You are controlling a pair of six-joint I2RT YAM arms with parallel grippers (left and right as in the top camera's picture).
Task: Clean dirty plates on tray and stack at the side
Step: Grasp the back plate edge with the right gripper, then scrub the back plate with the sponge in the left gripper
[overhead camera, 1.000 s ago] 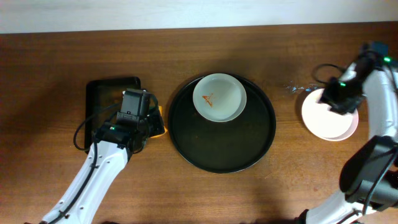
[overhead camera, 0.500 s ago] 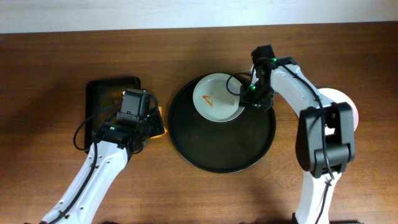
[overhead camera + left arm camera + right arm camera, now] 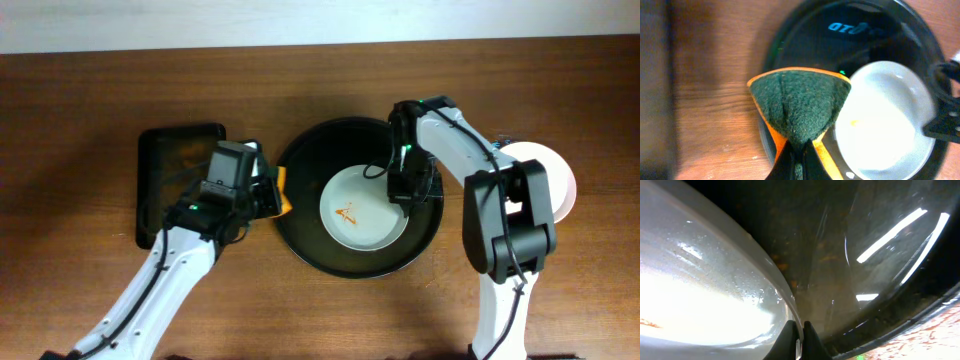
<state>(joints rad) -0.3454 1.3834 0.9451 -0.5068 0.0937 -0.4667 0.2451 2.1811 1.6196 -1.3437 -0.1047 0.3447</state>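
Note:
A white plate (image 3: 363,209) with an orange smear lies in the round black tray (image 3: 300,225). My right gripper (image 3: 403,190) is shut on the plate's right rim (image 3: 790,305). Clean white plates (image 3: 556,170) are stacked on the table at the right. My left gripper (image 3: 262,192) is shut on a green and orange cloth (image 3: 799,102) at the tray's left edge, close to the plate (image 3: 880,120).
A smaller rectangular dark tray (image 3: 170,160) lies left of the round tray. Both arms reach in over the wooden table (image 3: 80,120).
My right gripper left the stack, took the dirty plate's rim and dragged it from the tray's back to its front middle. My left gripper moved right with the cloth.

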